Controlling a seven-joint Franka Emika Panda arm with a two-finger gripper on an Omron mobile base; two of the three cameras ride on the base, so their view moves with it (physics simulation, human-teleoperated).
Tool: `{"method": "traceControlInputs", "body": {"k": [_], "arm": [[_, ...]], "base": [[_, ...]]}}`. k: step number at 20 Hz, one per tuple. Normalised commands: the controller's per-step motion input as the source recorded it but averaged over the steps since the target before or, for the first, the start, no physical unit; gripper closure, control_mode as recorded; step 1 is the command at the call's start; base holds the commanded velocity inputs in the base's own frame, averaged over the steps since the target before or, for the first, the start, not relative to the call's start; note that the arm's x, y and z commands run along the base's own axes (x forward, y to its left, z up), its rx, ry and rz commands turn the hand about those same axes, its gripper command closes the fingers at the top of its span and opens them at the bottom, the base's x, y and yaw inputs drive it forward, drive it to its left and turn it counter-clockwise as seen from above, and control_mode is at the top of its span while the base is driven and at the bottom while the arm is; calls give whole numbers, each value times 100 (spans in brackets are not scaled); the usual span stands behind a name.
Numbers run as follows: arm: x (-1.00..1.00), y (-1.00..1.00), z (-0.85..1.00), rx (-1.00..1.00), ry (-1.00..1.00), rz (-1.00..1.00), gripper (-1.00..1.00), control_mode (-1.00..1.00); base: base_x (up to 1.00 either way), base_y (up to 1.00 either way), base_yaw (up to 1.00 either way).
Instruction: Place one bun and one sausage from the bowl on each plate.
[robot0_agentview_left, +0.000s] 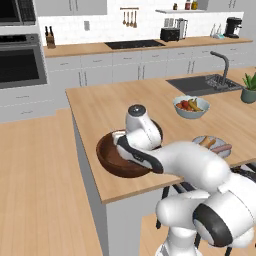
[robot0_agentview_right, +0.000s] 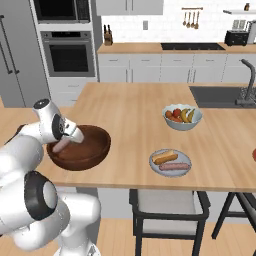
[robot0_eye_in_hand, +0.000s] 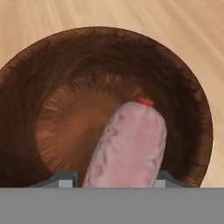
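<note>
One wide wooden island counter carries the bowls and the plate. On its near edge sits our dark brown bowl, and over it our gripper pinches a pale pink sausage between its fingers, the sausage hanging above the bowl's floor. To the right, a grey plate bears a bun and another sausage.
</note>
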Motion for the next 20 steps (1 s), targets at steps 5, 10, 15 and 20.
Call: {"method": "traceControlInputs", "body": {"k": [5,10,15,20], "arm": [[-52,-4,9,-7,0,1,100,-100],[-10,-5,31,2,-25,0,100,-100],[-47,-58,19,5,1,0,100,100],[0,0,0,0,0,0,100,100]], "base": [[0,0,0],[0,0,0],[-20,-20,0],[-94,-100,0]]}}
